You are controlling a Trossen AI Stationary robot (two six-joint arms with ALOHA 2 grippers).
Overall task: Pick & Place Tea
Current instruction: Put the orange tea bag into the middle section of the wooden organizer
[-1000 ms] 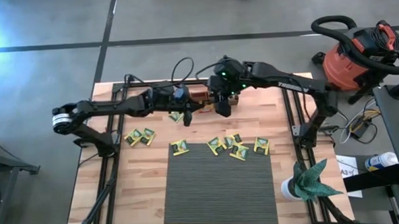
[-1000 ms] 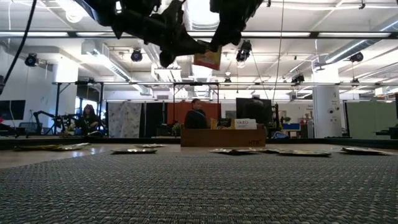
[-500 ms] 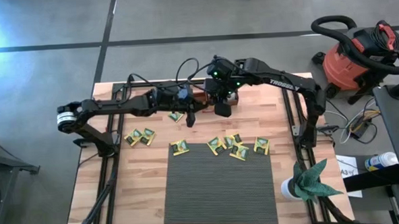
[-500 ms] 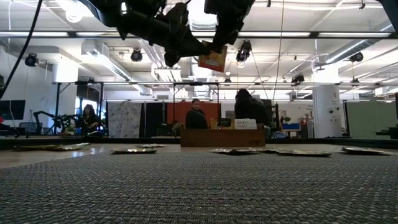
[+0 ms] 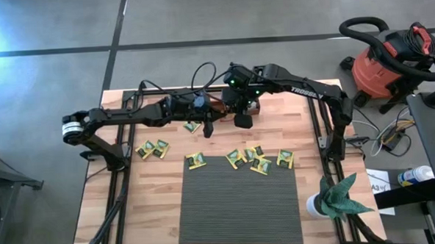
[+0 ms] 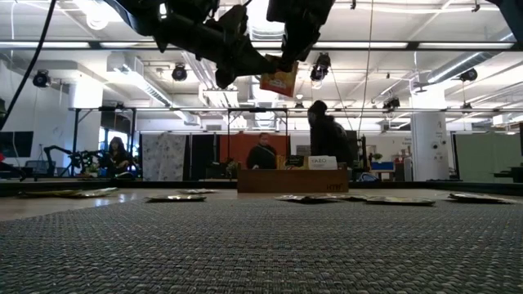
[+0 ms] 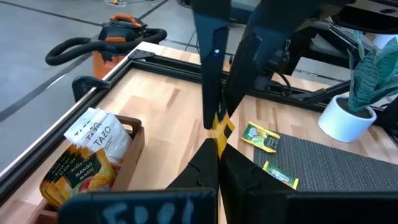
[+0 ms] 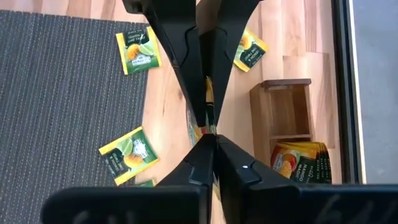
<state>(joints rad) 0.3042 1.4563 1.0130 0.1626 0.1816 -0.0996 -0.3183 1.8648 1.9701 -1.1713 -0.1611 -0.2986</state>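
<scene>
Overhead, two arms meet above the wooden table (image 5: 155,206); the left gripper (image 6: 222,77) and right gripper (image 6: 286,65) both pinch one orange sachet (image 6: 279,79) aloft. Eight yellow-green sachets (image 5: 197,161) lie around a dark mat (image 5: 239,200). Farther back, a wooden tray (image 7: 134,144) holds orange and white packets (image 7: 84,171).

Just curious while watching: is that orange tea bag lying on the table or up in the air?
In the air. The low view shows the orange tea bag high above the table, pinched between the left gripper and right gripper.
</scene>
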